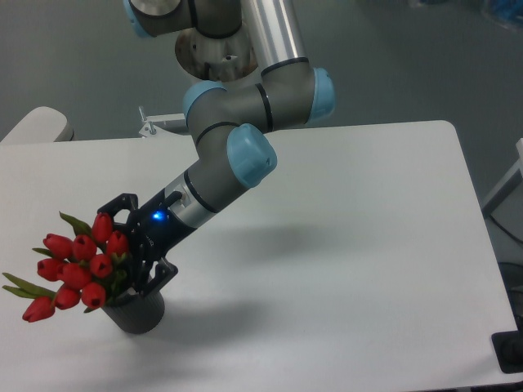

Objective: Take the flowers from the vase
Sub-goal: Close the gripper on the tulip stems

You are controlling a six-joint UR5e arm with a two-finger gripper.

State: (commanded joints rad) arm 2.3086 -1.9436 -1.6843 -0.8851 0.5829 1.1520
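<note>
Reaching in low from the right, the gripper (129,255) was open round the stems of the flowers (75,267) just above the vase (136,311), apparently placed there so the leaning bunch could be drawn out whole.

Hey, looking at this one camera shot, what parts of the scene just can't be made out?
- The gripper fingertips: buried among the flowers, so their place around the stems is hidden.
- The stems inside the vase: hidden by its wall and the gripper.
- The vase's rim and hollow: covered by the gripper and leaves.
- The arm's base: cut off by the top edge.
- A dark object at the lower right: cut off by the edge, unidentifiable.
</note>
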